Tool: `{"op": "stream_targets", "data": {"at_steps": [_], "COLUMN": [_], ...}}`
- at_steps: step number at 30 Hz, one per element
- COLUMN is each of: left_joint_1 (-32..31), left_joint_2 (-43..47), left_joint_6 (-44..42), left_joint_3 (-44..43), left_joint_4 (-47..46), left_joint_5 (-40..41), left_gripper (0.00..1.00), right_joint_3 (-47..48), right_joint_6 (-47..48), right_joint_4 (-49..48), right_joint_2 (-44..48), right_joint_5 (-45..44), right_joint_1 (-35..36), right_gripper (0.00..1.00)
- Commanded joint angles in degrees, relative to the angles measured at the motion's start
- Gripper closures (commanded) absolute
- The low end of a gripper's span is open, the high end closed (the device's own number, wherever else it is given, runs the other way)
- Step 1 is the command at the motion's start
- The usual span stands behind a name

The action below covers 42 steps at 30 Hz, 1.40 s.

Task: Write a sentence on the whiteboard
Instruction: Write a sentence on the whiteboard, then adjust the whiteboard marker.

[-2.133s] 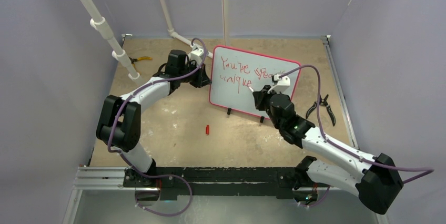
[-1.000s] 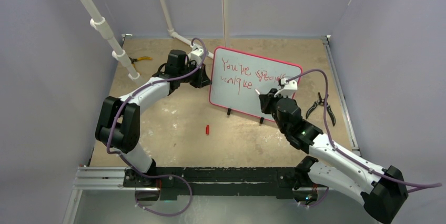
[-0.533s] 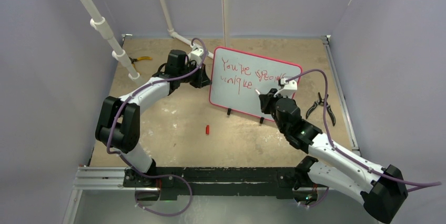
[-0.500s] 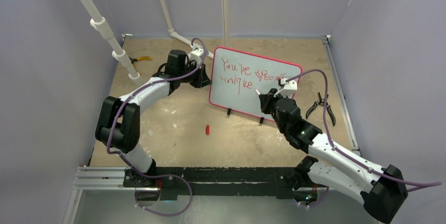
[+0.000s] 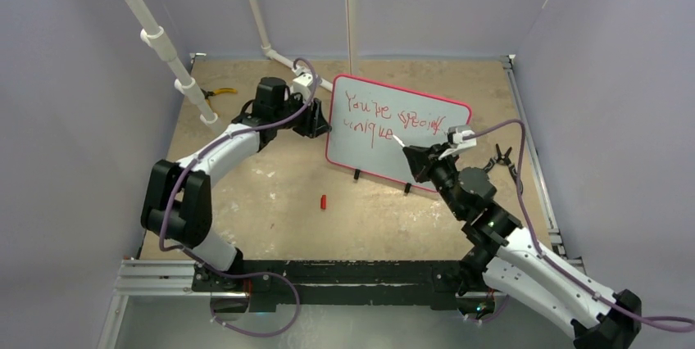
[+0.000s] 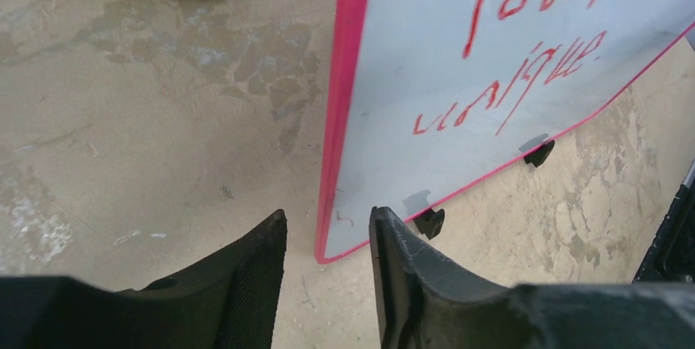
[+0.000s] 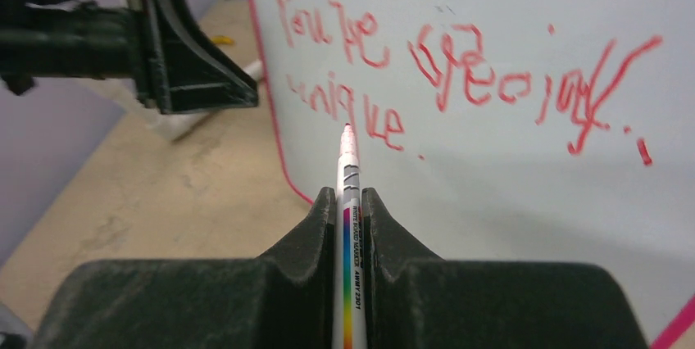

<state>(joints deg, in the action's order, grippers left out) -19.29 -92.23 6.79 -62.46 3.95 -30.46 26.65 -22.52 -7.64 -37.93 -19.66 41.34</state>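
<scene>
— What's different on the near side?

— The right arm has drawn back toward its base. The right fingers (image 7: 310,238) are clamped on the marker (image 7: 348,201), and its tip now hangs off the surface instead of pressing on it. Nearer in, the red cap (image 5: 323,201) lies loose on the bench (image 5: 270,193).

— And beyond that?

— The whiteboard (image 7: 492,185) stands upright on its black feet (image 6: 429,219), right of centre toward the far side, exactly where it was a second ago. The sentence (image 7: 459,70) runs in two red lines, roughly "You're special" over "unique", with a few dots trailing.

— The left arm was at its edge.

— It was closed there. Now the left fingers (image 6: 246,283) stand apart, with the lower corner of the pink frame just beyond the gap and touching neither.

— So what does that mean?

— I'd judge the writing finished: the pen is lifted and the brace let go. Capping the marker probably remains. The board is now unsupported, so the left arm should back out without nudging it.
</scene>
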Motion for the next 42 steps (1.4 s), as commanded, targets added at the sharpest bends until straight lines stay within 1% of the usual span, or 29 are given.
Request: {"op": "stream_targets", "data": {"at_steps": [1, 3, 7, 9, 11, 14, 18, 19, 21, 24, 27, 29, 32, 34, 36, 38, 42], "left_joint_1": [-0.3, -0.4, -1.8, -4.3, -7.9, -12.3, -15.2, -15.6, -15.9, -15.9, -15.9, -15.9, -16.2, -16.4, -16.7, -18.1, -21.3], "left_joint_2": [7.4, 9.9, 15.2, 17.6, 19.5, 22.3, 28.7, 30.4, 34.3, 38.6, 39.4, 38.8, 38.4, 37.9, 37.2, 36.9, 37.7], "left_joint_6": [0.8, 1.6, 5.3, 7.4, 9.5, 14.2, 22.7, 24.1, 24.2, 21.1, 13.6, 7.5, -0.1, -3.9, -6.3, -9.2, -11.6], "left_joint_3": [2.6, 4.0, 8.0, 10.9, 13.8, 18.8, 26.8, 27.6, 27.8, 26.0, 21.2, 17.9, 15.7, 15.3, 15.2, 16.0, 19.4], "left_joint_4": [-2.9, -3.1, -6.3, -6.3, -4.7, -4.1, -9.1, -10.5, -11.0, -8.6, -2.0, 2.9, 6.3, 7.6, 8.8, 9.4, 7.8], "left_joint_5": [3.3, 4.7, 6.8, 9.2, 15.3, 20.1, 19.3, 18.6, 17.7, 16.8, 13.3, 10.4, 6.5, 3.4, -0.1, -0.4, 0.5], "left_gripper": [0.56, 0.54, 0.53, 0.53, 0.53, 0.53, 0.53, 0.53, 0.53, 0.52, 0.52, 0.52, 0.52, 0.52, 0.52, 0.52, 0.52], "right_joint_3": [0.1, 0.0, -0.4, -0.2, -0.2, -1.5, -4.7, -4.9, -4.5, -2.6, 0.8, 3.1, 5.9, 7.6, 9.3, 10.8, 14.7], "right_joint_6": [5.6, 6.2, 7.8, 7.4, 7.2, 6.6, 4.3, 3.6, 2.8, 3.6, 5.8, 5.9, 6.2, 6.0, 4.9, 5.4, 6.9], "right_joint_4": [-6.4, -6.7, -8.5, -8.8, -9.1, -10.9, -16.9, -18.6, -19.3, -16.8, -10.8, -6.0, -2.6, -1.0, 0.6, 3.1, 8.1], "right_joint_2": [3.1, 3.0, 2.2, 1.3, 0.7, 0.4, -0.6, -1.3, -3.3, -6.7, -10.6, -13.4, -16.9, -19.4, -20.5, -21.4, -23.6], "right_joint_5": [9.9, 11.3, 16.0, 17.0, 17.9, 18.6, 19.5, 21.7, 23.4, 24.9, 26.5, 30.6, 37.3, 41.9, 44.6, 47.2, 52.9], "right_joint_1": [-0.1, -0.1, -0.1, -0.1, -0.1, -0.1, -0.1, -0.1, -0.1, -0.1, -0.1, -0.1, -0.2, -0.2, -0.3, -0.2, -0.2], "right_gripper": [1.00, 1.00, 1.00, 1.00, 1.00, 1.00, 1.00, 1.00, 1.00, 1.00, 1.00, 1.00, 1.00, 1.00, 1.00, 1.00, 1.00]}}
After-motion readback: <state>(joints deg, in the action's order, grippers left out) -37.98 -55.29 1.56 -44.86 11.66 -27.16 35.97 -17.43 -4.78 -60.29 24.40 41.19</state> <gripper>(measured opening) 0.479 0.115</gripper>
